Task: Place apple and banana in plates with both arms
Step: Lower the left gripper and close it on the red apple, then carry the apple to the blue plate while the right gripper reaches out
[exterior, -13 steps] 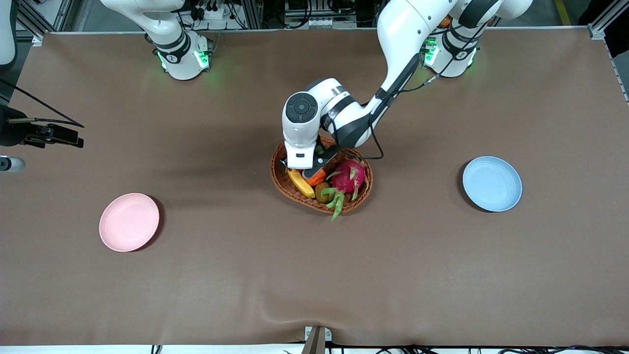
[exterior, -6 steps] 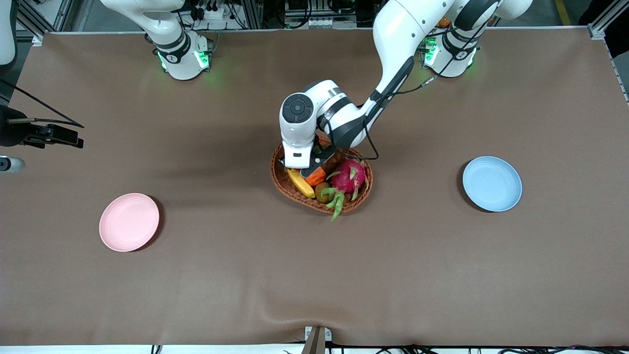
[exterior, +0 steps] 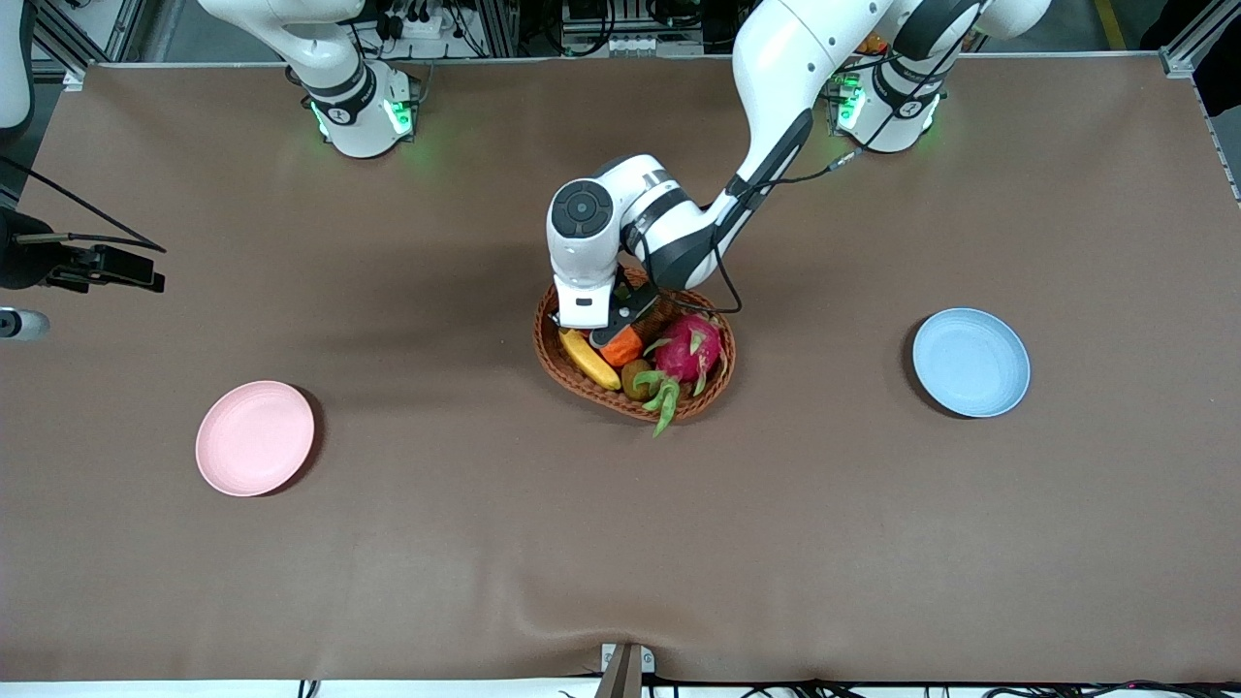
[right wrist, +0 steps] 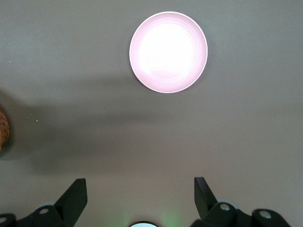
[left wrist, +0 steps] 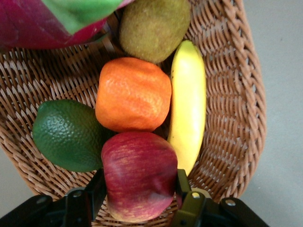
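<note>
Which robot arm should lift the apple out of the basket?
The left arm. Its tool is already shut on the apple in the basket. The right tool waits open over bare table.

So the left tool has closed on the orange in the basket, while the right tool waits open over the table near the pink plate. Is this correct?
Not quite. The left tool has closed on the apple, not the orange, which lies untouched beside it in the basket; the left wrist view shows this. The rest holds: the right tool waits open over the table near the pink plate.
</note>
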